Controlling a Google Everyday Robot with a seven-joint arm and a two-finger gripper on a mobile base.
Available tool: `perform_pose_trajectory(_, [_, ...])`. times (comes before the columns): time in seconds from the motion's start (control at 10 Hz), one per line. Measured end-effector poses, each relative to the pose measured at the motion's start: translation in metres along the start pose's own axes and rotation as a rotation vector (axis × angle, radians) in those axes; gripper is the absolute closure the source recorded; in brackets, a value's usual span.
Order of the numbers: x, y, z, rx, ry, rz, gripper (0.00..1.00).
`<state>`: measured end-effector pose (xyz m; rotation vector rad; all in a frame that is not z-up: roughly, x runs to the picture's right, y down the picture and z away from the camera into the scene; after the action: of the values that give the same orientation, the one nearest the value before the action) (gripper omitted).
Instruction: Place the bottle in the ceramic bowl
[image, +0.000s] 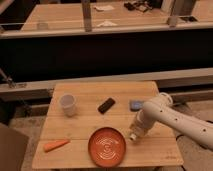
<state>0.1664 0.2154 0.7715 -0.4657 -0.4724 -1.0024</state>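
Gripper (134, 136) low over light wooden table (85, 127), front-right. Jaws clamped on small slender white plastic bottle (133, 132), just R of round orange-red ceramic bowl (100, 151) w/ pale rings, not in it. White cup (68, 105) back-left, black block (105, 105) mid.

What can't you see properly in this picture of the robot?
Camera view:
- Gripper, shut, at the arm's tip just right of the ceramic bowl: the white wrist covers it, so what it clamps is partly hidden.
- Bottle: only its end shows below that pale tip.
- Robot arm: cut off by the right edge.
- Black object and blue-grey object: too blurred to name.
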Motion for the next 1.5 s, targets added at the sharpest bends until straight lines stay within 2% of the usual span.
perform_pose_trajectory(0.1, [-0.004, -0.012, -0.003, -0.002, -0.002, -0.021, 0.99])
perform_pose_trajectory(0.5, [-0.016, -0.026, -0.011, -0.023, -0.006, -0.081, 0.99])
perform_pose_trajectory(1.0, [-0.044, -0.052, -0.021, -0.049, -0.016, -0.146, 0.99])
perform_pose_trajectory(1.1, [-0.053, -0.06, -0.023, -0.057, -0.016, -0.164, 0.98])
perform_pose_trajectory(1.3, [-0.056, -0.063, -0.026, -0.063, -0.016, -0.175, 0.86])
perform_pose_trajectory(1.5, [-0.058, -0.066, -0.031, -0.072, -0.015, -0.185, 0.8])
